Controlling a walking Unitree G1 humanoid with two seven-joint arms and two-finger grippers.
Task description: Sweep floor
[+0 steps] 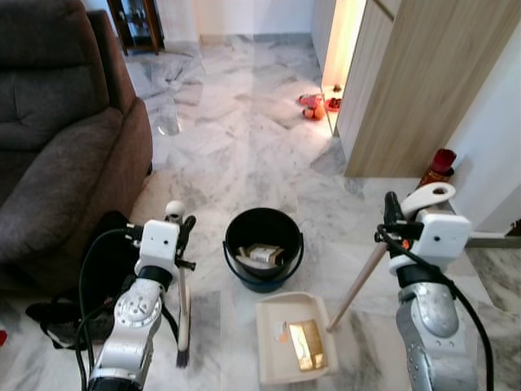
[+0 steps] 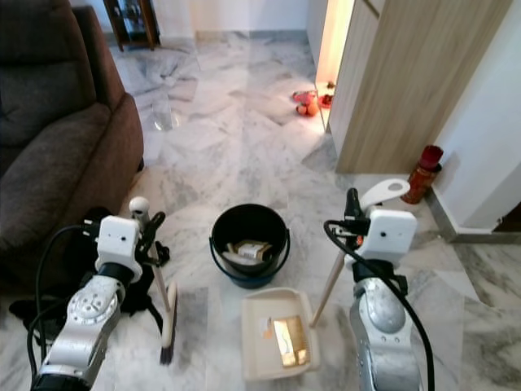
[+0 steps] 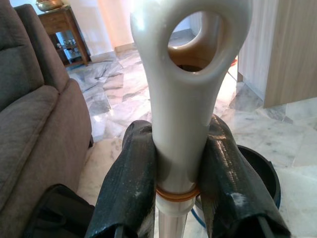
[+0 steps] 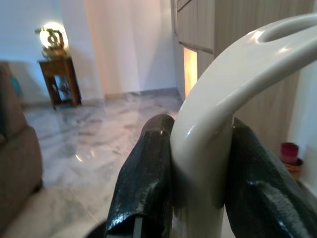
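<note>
My left gripper is shut on the cream handle of a small broom, whose dark bristles rest on the marble floor to the left of the bucket. In the left wrist view both black fingers clamp the broom handle. My right gripper is shut on the cream grip of a dustpan handle; its wooden stick slants down to the cream dustpan on the floor in front of the bucket. A yellowish scrap lies in the dustpan. The right wrist view has the fingers around the dustpan grip.
A black bucket with scraps inside stands between my arms. A brown sofa fills the left, with a black bag at its foot. A wooden cabinet and a red bottle stand at right. Red objects lie farther ahead.
</note>
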